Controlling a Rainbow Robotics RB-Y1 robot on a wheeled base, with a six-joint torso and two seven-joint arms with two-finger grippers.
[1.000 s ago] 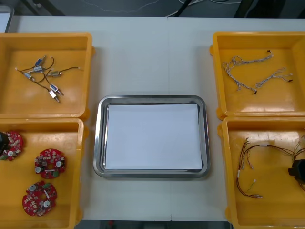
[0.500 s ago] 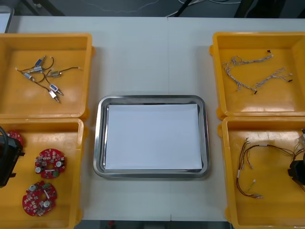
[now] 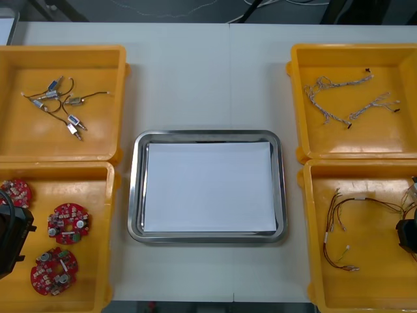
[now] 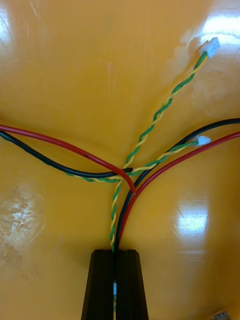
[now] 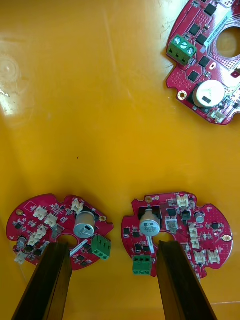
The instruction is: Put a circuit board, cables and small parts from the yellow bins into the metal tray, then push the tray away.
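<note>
My right gripper (image 4: 114, 252) is down in the near right yellow bin (image 3: 365, 287), at its right side (image 3: 407, 236). Its fingers are shut on the red and yellow cable (image 4: 131, 186), whose red, black and twisted yellow-green strands fan out from between the tips. My left gripper (image 5: 111, 244) is open and hangs over the near left bin (image 3: 98, 287), at the table's left edge (image 3: 13, 238). Two red circuit boards (image 5: 57, 232) (image 5: 175, 232) lie just beyond its fingertips, one by each finger. A third board (image 5: 210, 65) lies farther off. The metal tray (image 3: 138, 189), white inside, sits in the middle.
Small metal parts (image 3: 58, 107) with thin leads lie in the far left bin. Twisted blue and white cables (image 3: 345, 98) lie in the far right bin. More of the red and yellow cable (image 3: 342, 228) sprawls across the near right bin's floor.
My right gripper's fingers have shut on the cable. My left gripper has slid toward the table's near edge, uncovering the farthest circuit board.
</note>
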